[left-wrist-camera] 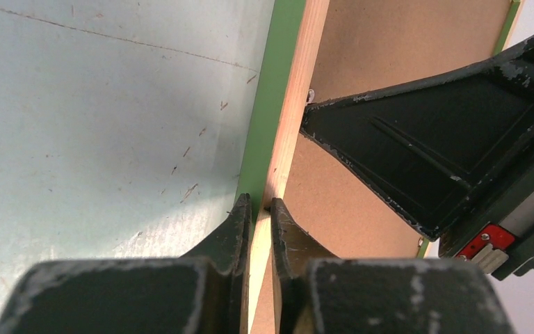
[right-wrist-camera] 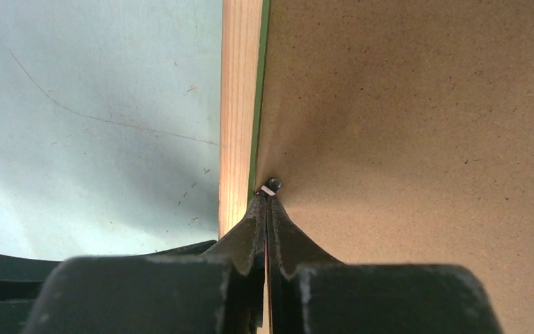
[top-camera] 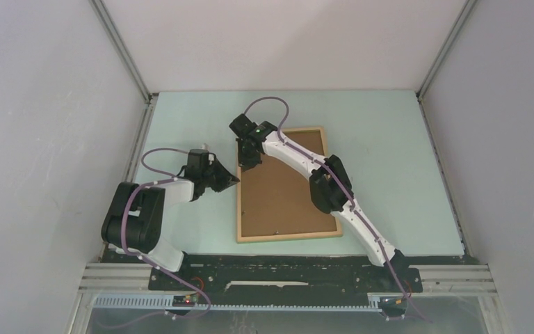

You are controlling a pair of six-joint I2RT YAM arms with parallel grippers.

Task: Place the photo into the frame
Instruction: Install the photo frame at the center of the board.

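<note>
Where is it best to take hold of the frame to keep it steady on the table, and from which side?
Grip the frame by its thin left rail, coming from the left side, one finger on each face. It lies back up with the brown backing board filling its middle, so probably only the rim can be pinched. The left gripper is shut on it so.

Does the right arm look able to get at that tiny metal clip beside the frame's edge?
Likely yes: the right pincer has its closed tips right at the clip, with nothing in between.
</note>
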